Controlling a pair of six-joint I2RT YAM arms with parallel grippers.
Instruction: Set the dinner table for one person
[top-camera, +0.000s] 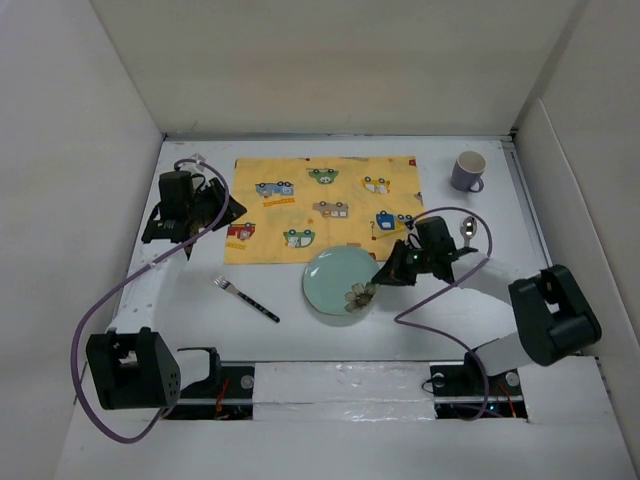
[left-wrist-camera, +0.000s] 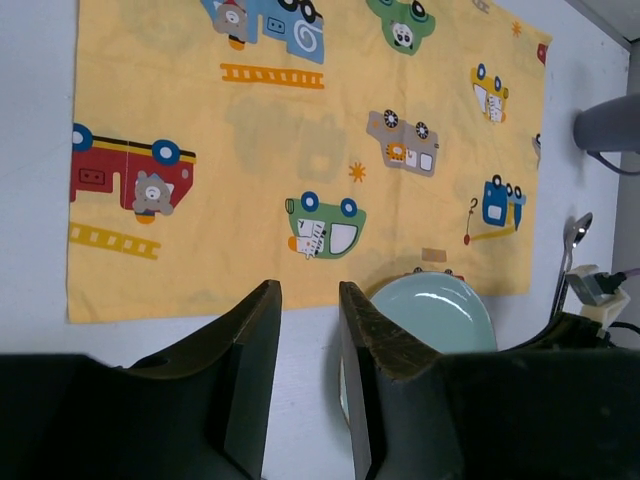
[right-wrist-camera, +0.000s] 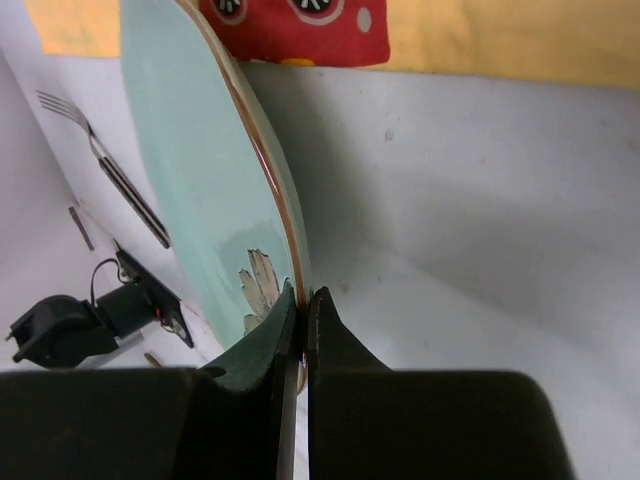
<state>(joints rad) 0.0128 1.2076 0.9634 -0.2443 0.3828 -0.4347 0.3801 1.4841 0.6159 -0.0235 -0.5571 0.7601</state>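
Right jaws clamp the rim of the pale green plate (top-camera: 335, 280), lower centre; left jaws stand parted and empty above the surface (top-camera: 300, 342), centre left.

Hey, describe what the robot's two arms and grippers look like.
The left arm and right arm have white links and bulky black joint housings, each trailed by a looping purple cable. The left gripper and right gripper have dark, wedge-shaped fingers.

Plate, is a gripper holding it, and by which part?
Yes, the right gripper pinches the green plate by its rim. The left gripper holds nothing.
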